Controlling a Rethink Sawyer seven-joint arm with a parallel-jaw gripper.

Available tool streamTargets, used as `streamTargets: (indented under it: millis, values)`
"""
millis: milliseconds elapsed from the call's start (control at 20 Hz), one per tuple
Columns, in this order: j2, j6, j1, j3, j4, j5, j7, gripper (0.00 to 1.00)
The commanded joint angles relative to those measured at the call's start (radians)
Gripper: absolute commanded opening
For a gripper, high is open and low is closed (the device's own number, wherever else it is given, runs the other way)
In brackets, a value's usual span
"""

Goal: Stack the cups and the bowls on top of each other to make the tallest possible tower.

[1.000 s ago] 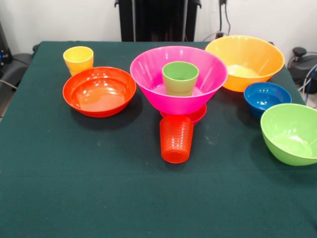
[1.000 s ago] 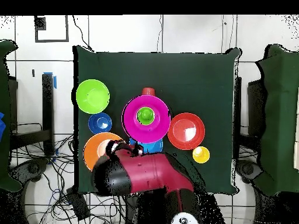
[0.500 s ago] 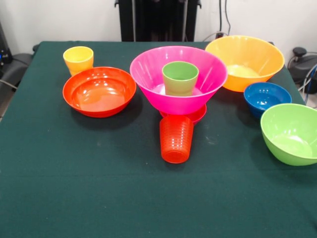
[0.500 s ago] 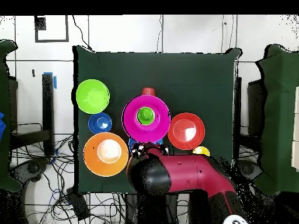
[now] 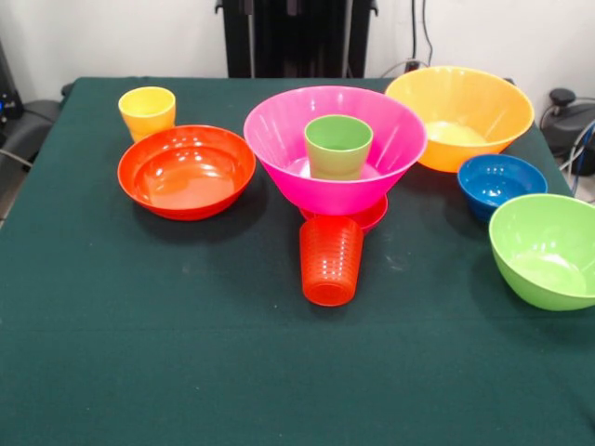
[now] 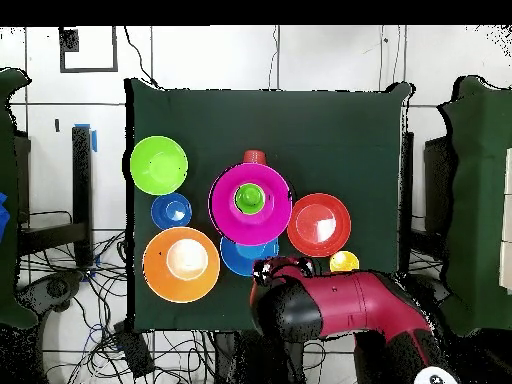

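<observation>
Now the arm (image 6: 340, 305) has swung across the 6 o'clock edge of the counter (image 6: 330, 120) in the overhead view: a second ago its red bulk sat over the big yellow-orange bowl (image 6: 181, 263), and now it hangs toward 5 o'clock, close to the yellow cup (image 6: 344, 263). That sweep has uncovered the medium blue bowl (image 6: 240, 258), which sits tucked against the tower at the pink bowl's 6 o'clock. Nothing on the cloth has shifted in that time. The tower stays mid-counter: the large pink bowl (image 5: 279, 130) perched on a small magenta bowl (image 5: 372, 218), with the light green cup (image 5: 338, 146) standing upright inside it. The orange-red cup (image 5: 331, 260) sits just beside the tower on its camera side in the front view. The red-orange bowl (image 6: 318, 224) is at the tower's 3 o'clock overhead, the small dark blue bowl (image 6: 171, 211) at 9 and the lime bowl (image 6: 158, 165) out at 10. The end effector (image 6: 266, 270) peeks out at the arm's tip, but I cannot tell whether it is spread or pressed together, and nothing looks carried. My read: the arm is repositioning between picks, the tower has barely begun, and most pieces wait loose.
</observation>
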Motion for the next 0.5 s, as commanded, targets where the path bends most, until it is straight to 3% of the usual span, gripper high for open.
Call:
streamTargets:
  millis: [50, 200, 500]
  values:
    - [0.053, -0.047, -0.023, 0.087, 0.129, -0.142, -0.176, 1.00]
    - [0.066, -0.061, -0.014, 0.080, 0.123, -0.179, -0.133, 1.00]
    - [0.162, -0.009, 0.064, 0.059, 0.037, -0.210, -0.077, 1.00]
